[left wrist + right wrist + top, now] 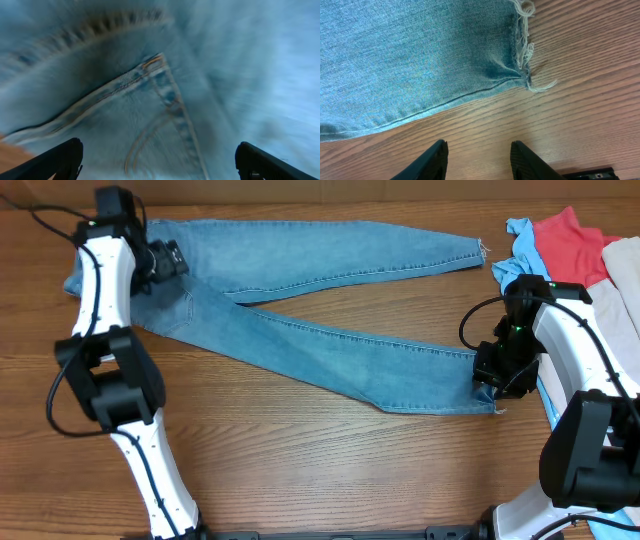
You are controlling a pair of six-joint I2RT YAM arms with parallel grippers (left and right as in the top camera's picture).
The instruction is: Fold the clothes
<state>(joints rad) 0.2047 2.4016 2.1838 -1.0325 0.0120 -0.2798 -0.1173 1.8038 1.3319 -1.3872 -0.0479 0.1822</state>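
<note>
Light blue jeans lie spread flat on the wooden table, waist at the left and both legs running right in a V. My left gripper hovers over the waist area, jaws wide open. Its wrist view is blurred and filled with denim and a stitched back pocket, and nothing sits between the left gripper's fingers. My right gripper is at the lower leg's frayed hem. It stands open over bare wood, just short of the cloth.
A pile of other garments lies at the far right edge: red, light blue and beige. The right arm's base stands beside it. Bare wood shows between and below the two legs.
</note>
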